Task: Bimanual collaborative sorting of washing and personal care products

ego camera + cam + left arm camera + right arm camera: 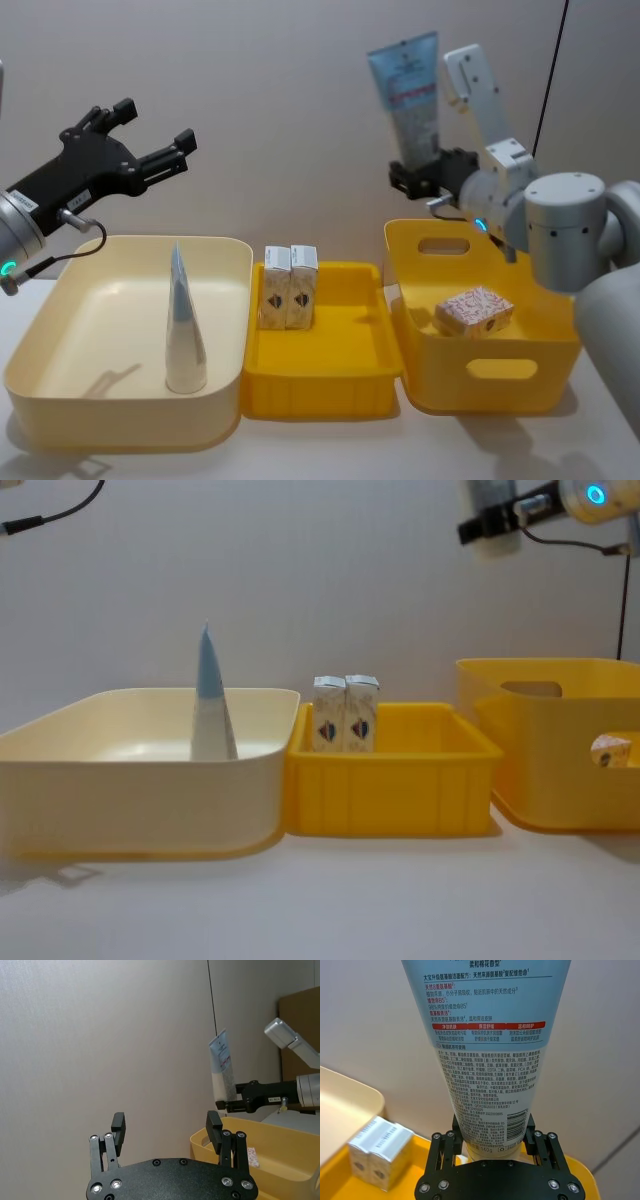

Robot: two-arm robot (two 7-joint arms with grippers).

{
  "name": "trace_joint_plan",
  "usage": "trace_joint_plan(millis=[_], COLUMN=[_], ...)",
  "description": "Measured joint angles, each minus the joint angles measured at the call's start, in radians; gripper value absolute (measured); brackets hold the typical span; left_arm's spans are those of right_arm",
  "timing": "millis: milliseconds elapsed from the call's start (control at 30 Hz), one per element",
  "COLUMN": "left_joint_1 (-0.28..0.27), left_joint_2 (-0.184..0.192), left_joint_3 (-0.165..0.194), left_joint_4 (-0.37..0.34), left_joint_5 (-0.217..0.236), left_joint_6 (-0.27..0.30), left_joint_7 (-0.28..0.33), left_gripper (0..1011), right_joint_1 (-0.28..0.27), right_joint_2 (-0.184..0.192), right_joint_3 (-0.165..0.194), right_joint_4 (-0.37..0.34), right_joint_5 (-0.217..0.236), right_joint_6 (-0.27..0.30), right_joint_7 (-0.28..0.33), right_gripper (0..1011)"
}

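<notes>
No handover looks close: the right gripper (pixel 425 180) clamps its fingers on a squeeze tube (pixel 408 88) held upright, long axis vertical, above the yellow bin (pixel 410 240). The left gripper (pixel 155 140), fingers spread and empty, sits at nine o'clock, well apart.
</notes>
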Motion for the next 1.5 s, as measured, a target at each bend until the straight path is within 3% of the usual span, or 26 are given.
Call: trace_joint_plan(millis=[467, 967, 1333, 1500], left_joint_1=[0.000, 0.000, 0.000, 0.000], left_joint_2=[0.000, 0.000, 0.000, 0.000], left_joint_3=[0.000, 0.000, 0.000, 0.000], left_joint_4=[0.000, 0.000, 0.000, 0.000], left_joint_5=[0.000, 0.000, 0.000, 0.000], left_joint_6=[0.000, 0.000, 0.000, 0.000], left_joint_7=[0.000, 0.000, 0.000, 0.000], left_gripper=[1002, 1003, 1003, 1003], right_joint_1=[-0.001, 0.006, 0.007, 0.008], right_joint_2=[0.011, 0.013, 0.014, 0.015], right_joint_3=[0.041, 0.057, 0.061, 0.062], right_joint_4=[0.085, 0.139, 0.153, 0.156], right_joint_5=[-0.032, -0.047, -0.051, -0.052], right_joint_6=[0.126, 0.175, 0.187, 0.190], right_joint_7=[-0.100, -0.138, -0.149, -0.150], right_gripper=[668, 673, 985, 1001])
